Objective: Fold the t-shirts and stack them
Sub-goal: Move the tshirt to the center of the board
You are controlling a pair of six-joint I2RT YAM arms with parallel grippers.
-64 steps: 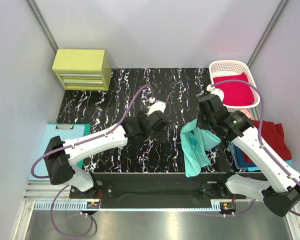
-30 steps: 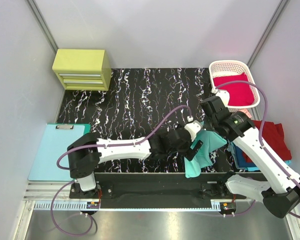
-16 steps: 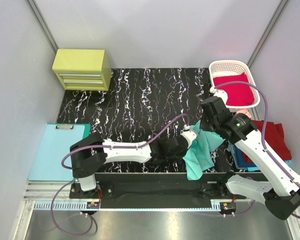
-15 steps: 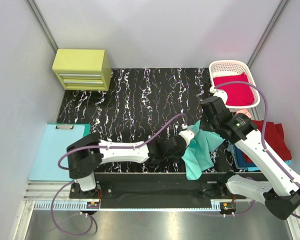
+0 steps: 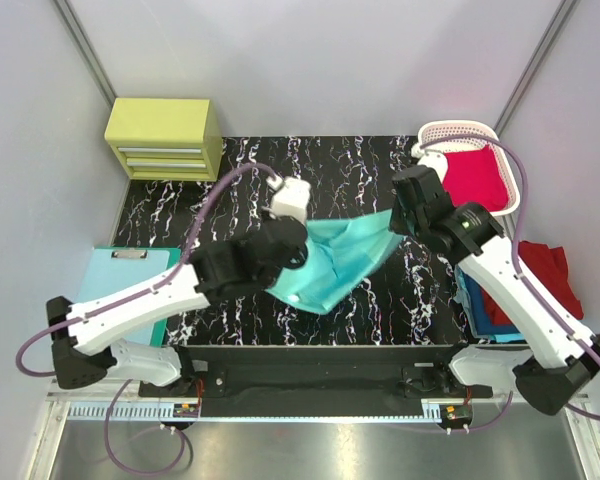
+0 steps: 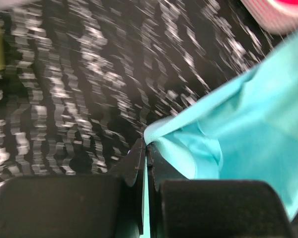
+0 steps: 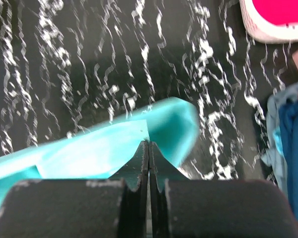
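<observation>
Pinches a bunched edge of the mint-teal t-shirt (image 5: 335, 258) in the left claw (image 6: 145, 145), fingers pressed together on the cloth; grips another edge in the right claw (image 7: 149, 144), likewise clamped tight; holds the shirt stretched between both claws over the black marbled tabletop (image 5: 230, 170), sagging to a point toward the near edge; shows a crimson t-shirt (image 5: 475, 178) lying in the white basket (image 5: 458, 130) at the far right; shows a dark red t-shirt (image 5: 545, 275) and a blue t-shirt (image 5: 470, 300) heaped beside the right arm, apart from the stretched one.
</observation>
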